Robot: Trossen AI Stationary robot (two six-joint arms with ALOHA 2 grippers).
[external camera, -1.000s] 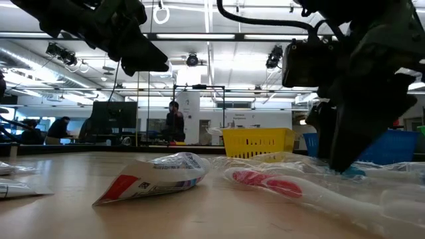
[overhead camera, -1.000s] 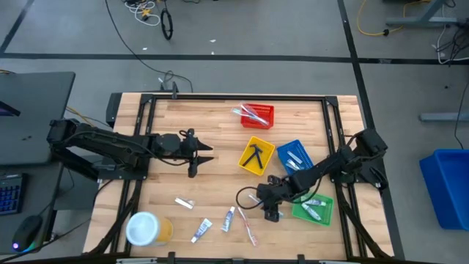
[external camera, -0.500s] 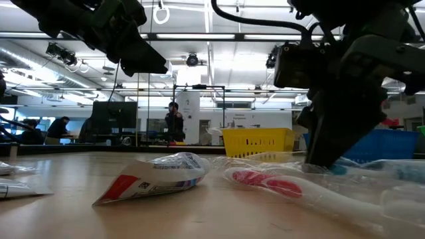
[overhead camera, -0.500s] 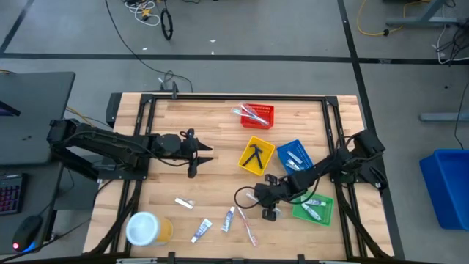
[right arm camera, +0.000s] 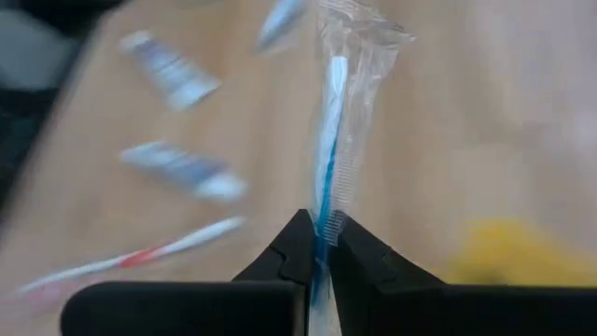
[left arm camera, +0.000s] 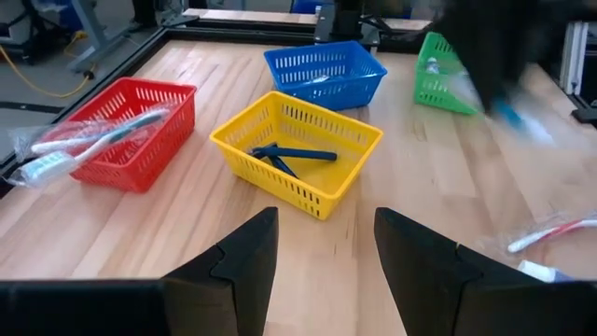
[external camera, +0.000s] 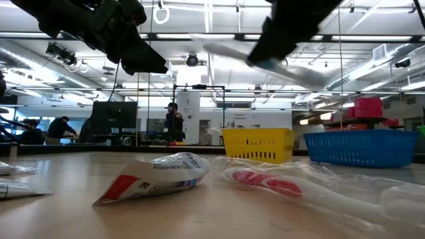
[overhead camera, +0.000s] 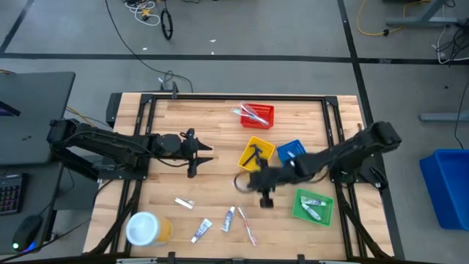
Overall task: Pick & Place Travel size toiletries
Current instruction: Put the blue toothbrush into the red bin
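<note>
My right gripper (overhead camera: pixel 264 192) is shut on a toothbrush with blue marks in a clear wrapper (right arm camera: pixel 331 121), high above the table in the low view (external camera: pixel 265 61), near the yellow tray (overhead camera: pixel 256 155). My left gripper (overhead camera: pixel 199 154) is open and empty above the table's left middle; its wrist view (left arm camera: pixel 322 252) shows the gap between its fingers. Two white tubes (overhead camera: pixel 229 218) (overhead camera: pixel 201 230), a red-marked toothbrush (overhead camera: pixel 248 226) and a small packet (overhead camera: pixel 183 203) lie flat on the wood near the front edge. My right gripper pinches the wrapped toothbrush (right arm camera: pixel 322 224) between its two fingers. The brush runs on ahead past the fingertips, along the fingers. It is lifted clear of the table. The fingers hide how much of the brush lies behind them.
Red tray (overhead camera: pixel 258 115) with toothbrushes at the far middle, blue tray (overhead camera: pixel 293 152) and green tray (overhead camera: pixel 314 207) with tubes at the right, black razor in the yellow tray. A large yellow tub with a white top (overhead camera: pixel 146 229) stands at the front left.
My right gripper has risen from the table by the green tray with the blue-marked toothbrush, lifting it clear, and has swung toward the far edge and a little left, up to the yellow tray. It moves fast and shows blurred.
</note>
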